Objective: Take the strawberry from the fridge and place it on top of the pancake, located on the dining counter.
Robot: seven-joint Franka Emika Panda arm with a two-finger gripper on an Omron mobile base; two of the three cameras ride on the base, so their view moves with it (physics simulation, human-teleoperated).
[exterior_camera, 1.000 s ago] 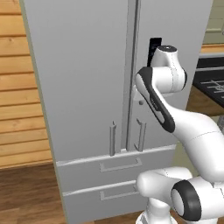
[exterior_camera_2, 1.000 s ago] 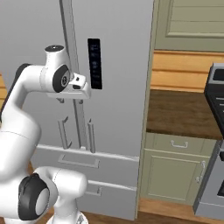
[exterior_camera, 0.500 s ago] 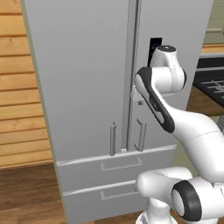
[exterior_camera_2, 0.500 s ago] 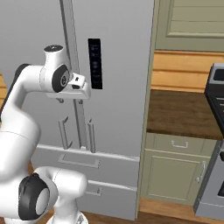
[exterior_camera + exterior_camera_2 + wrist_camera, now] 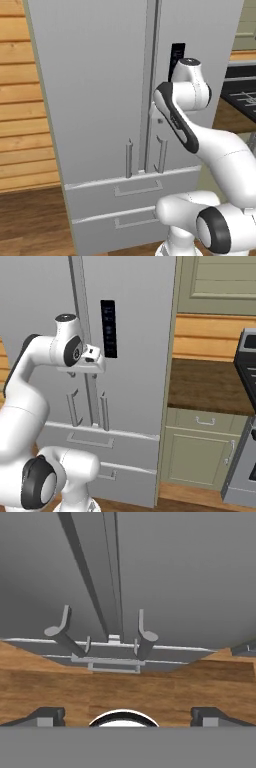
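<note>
The fridge (image 5: 95,90) stands straight ahead, tall and light grey, with both doors and both lower drawers shut. Its two vertical bar handles (image 5: 129,158) flank the centre seam. My gripper (image 5: 127,717) hangs close to the front of the right door (image 5: 140,406), up near the dark control panel (image 5: 108,328), and points downward along the door. In the hand view the fingertips (image 5: 47,716) stand wide apart, open, with nothing between them, and the handle ends (image 5: 145,632) lie below. The strawberry, the pancake and the dining counter are out of view.
A wood-panelled wall (image 5: 20,100) adjoins the fridge on the left. To its right are a brown worktop (image 5: 210,386) over pale green cabinets (image 5: 200,451) and a stove edge (image 5: 247,381). Wooden floor (image 5: 125,682) lies below the drawers.
</note>
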